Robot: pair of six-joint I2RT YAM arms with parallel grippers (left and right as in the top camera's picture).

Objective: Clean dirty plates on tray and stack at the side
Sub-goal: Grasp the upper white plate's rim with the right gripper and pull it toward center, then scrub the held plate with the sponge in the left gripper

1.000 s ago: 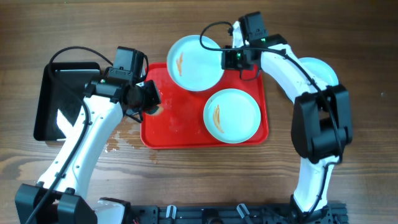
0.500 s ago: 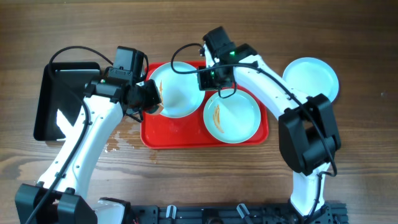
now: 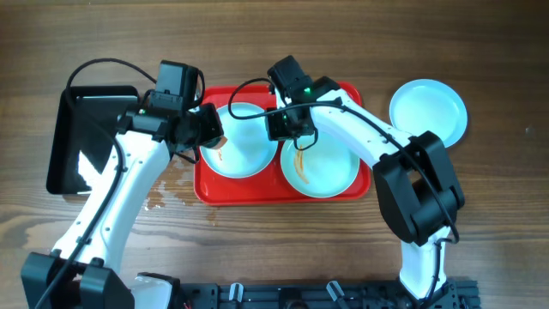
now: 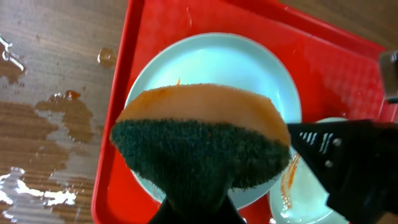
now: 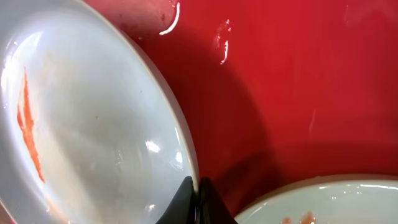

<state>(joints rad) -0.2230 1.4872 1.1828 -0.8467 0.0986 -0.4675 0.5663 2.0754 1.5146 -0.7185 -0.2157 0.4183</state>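
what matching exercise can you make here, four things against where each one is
1 sponge
2 black tray
3 plate off the red tray
4 left plate on the red tray

A on the table, at the right
B rim pinched in the right gripper
C held in the left gripper
D far left of the table

Pairs: 1-C, 2-D, 3-A, 4-B

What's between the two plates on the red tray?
Only a strip of bare, wet red tray, shown in the right wrist view. The right end effector pinches the left plate at that gap's edge.
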